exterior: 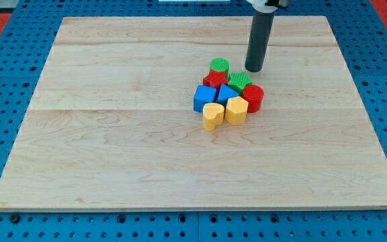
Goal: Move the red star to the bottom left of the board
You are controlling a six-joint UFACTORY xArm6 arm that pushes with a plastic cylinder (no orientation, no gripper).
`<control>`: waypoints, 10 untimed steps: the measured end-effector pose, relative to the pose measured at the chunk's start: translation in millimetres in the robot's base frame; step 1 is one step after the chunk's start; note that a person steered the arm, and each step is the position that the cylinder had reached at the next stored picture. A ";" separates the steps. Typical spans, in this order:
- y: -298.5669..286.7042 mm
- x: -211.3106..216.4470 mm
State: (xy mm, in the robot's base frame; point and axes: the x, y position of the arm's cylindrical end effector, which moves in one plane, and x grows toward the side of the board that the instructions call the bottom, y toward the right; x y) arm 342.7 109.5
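Camera view, red star (213, 79) wedged among blocks

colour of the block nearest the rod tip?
Green, the block just below-left of my tip; camera view.

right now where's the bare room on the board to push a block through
Bare: the wooden board across the view's left half and whole bottom strip, plus the right edge. Crowded: the cluster around the red star, with my tip just at its upper right beside the green star.

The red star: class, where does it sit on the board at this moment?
The red star sits right of the board's centre in the cluster, just below the green cylinder and above the blue cube; my tip stands to its right.
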 end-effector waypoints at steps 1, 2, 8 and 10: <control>0.0 0.0; 1.4 -10.5; -47.8 -10.9; -85.0 56.6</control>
State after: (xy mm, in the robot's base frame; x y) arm 399.3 24.5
